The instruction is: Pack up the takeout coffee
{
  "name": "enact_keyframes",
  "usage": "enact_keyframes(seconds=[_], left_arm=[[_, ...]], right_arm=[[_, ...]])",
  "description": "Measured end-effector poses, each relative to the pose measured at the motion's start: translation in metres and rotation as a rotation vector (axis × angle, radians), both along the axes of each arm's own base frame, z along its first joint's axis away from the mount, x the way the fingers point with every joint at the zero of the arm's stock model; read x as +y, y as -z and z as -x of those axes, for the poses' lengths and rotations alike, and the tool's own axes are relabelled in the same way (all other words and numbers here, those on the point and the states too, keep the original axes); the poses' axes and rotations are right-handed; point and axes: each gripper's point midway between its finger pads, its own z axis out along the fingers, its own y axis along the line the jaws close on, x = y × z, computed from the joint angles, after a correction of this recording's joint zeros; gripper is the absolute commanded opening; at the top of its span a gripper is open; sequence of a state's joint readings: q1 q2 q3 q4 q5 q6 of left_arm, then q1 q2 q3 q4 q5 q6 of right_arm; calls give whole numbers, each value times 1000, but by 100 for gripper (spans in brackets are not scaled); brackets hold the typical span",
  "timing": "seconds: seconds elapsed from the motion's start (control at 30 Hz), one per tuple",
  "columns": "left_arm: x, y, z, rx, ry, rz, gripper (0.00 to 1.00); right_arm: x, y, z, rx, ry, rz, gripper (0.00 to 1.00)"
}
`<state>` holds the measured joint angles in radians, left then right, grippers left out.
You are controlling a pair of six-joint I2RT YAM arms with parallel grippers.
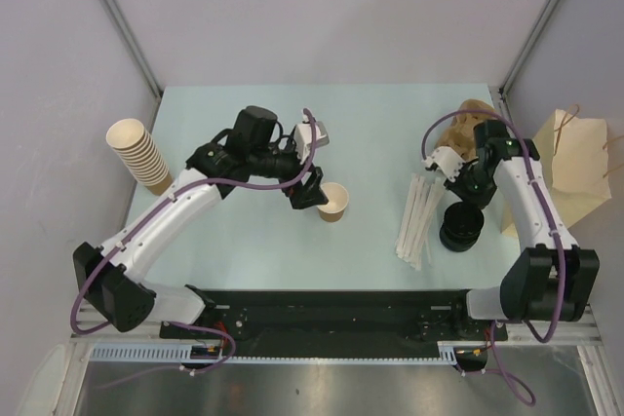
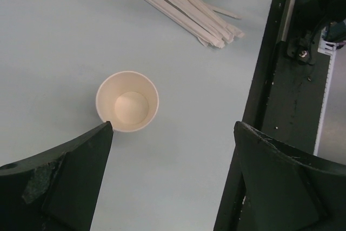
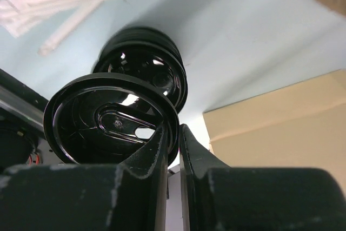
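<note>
Near right, my right fingers (image 3: 162, 144) clamp only the rim of one black lid (image 3: 111, 117) over the lid stack (image 3: 141, 60). Only that wrist view shows the grip, and so thin a bite could slip. Mid-surface, the cup (image 2: 127, 101) stands upright under my spread, empty left fingers (image 2: 89, 155) but off-centre, so a descent might tip it; the carrier tray (image 1: 456, 129), far right, shows from above and partly in the right wrist view.

Left pincer (image 2: 173, 129) spread wide above upright paper cup (image 2: 127, 101); wrapped straws (image 2: 184, 4) beyond, well apart.
</note>
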<state>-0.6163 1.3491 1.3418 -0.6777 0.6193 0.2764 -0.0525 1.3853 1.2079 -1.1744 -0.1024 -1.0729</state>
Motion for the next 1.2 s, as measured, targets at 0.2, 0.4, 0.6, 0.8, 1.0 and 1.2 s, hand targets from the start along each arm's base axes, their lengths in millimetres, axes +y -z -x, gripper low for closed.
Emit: enact_keyframes(seconds=[0.2,0.4,0.6,0.8,1.0,1.2], left_arm=[[6,-15,-3,-115,-33,49,100],[-5,-32,16,-394,114,91,99],[-39,-9,57,-620,354,48,97],[-55,-23,53,-800,385,57,95],[-74,-10,81,-907,534,46,84],[-74,9,85,-933,624,-12,63]], right_arm=[[50,-24,1,-94,-99,-60,0],[101,-45,-2,-120,-117,-205,0],[163,-62,5,-26,-109,-483,0],[211,-60,25,179,-95,-694,0],[254,-55,51,388,-137,-797,0],[276,-62,70,499,-159,-869,0]])
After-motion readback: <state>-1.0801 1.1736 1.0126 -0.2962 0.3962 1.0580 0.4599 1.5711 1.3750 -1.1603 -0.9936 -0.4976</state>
